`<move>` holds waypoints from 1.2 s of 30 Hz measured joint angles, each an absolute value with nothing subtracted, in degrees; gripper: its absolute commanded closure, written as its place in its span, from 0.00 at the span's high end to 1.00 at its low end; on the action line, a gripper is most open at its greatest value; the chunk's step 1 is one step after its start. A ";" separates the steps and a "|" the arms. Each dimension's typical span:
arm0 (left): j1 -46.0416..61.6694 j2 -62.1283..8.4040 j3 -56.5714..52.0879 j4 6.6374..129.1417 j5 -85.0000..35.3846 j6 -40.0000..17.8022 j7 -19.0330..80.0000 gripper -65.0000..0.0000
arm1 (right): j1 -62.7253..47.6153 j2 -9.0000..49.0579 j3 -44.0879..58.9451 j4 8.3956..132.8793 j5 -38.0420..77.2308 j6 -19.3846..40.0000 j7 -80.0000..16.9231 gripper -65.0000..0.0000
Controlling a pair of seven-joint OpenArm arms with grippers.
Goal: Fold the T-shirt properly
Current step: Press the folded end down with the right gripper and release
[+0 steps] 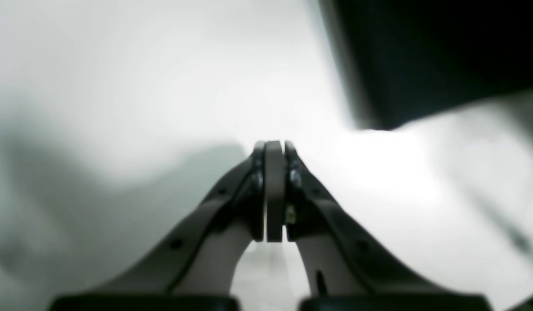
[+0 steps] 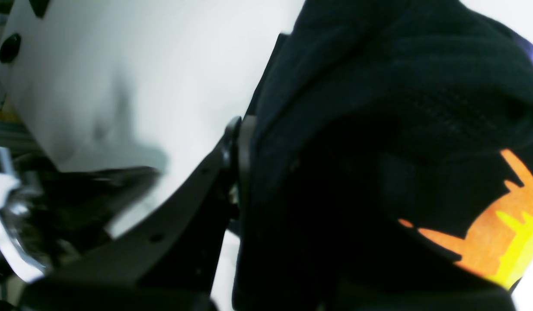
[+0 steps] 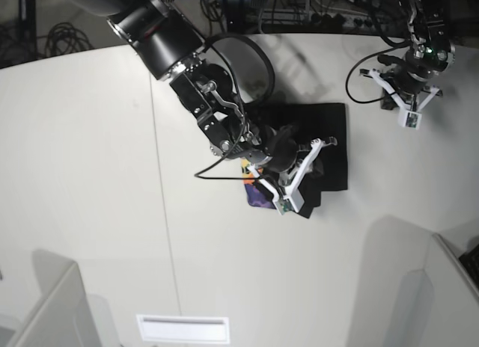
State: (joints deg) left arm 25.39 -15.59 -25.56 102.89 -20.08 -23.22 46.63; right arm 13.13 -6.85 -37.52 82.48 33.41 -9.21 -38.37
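T-shirt fold in right jaws, table below.

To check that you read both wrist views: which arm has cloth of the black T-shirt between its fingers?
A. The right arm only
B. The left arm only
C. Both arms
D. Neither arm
A: in the right wrist view the black T-shirt is bunched against the right gripper, while the left gripper is shut on nothing above the white table.

T-shirt on table, R gripper atop
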 measured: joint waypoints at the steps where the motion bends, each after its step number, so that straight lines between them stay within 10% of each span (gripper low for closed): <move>1: 25.74 -15.62 -26.76 102.72 -19.68 -23.18 46.76 0.00 | 13.47 -6.83 -37.52 81.69 33.41 -9.21 -38.39 0.00; 14: 26.55 -15.62 -30.00 102.59 -19.94 -23.64 46.98 0.00 | 13.43 -7.14 -37.52 79.22 33.45 -9.21 -38.35 0.00; 19: 26.55 -15.57 -30.00 102.59 -19.94 -23.64 46.96 0.00 | 13.41 -7.11 -37.52 79.09 33.41 -9.21 -38.30 0.36; 36: 26.55 -15.77 -30.35 102.59 -19.94 -23.66 46.96 0.00 | 13.63 -7.05 -39.00 77.52 33.32 -9.23 -38.41 0.50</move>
